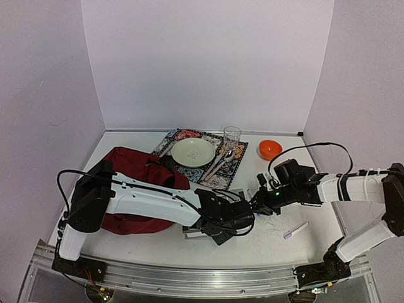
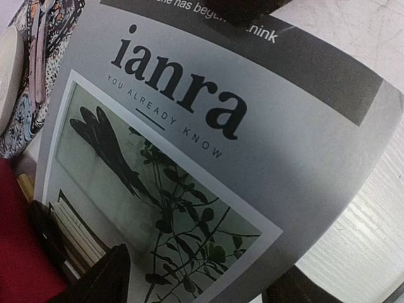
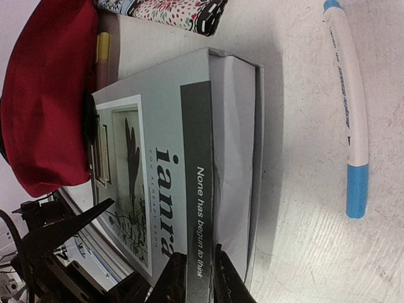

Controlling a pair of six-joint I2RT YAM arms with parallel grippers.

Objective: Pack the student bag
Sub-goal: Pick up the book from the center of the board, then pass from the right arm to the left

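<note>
The student bag [image 1: 129,161] is slumped at the left, soft and floppy; it is best gripped at its zipper rim. The book [image 3: 158,158] is pinched at its cover by the right gripper [image 3: 194,281], while the left gripper [image 2: 199,284] is held wide over it.

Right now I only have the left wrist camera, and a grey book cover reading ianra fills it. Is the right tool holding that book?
Observer: Yes. The right tool is closed on the edge of the book cover, by the dark stripe.
Operator: Anything loose nearby?
Observer: A white marker with blue ends lies on the table right of the book, not touching it.
Operator: And the bag?
Observer: The student bag lies left of the book, with the left arm reaching over it.
</note>
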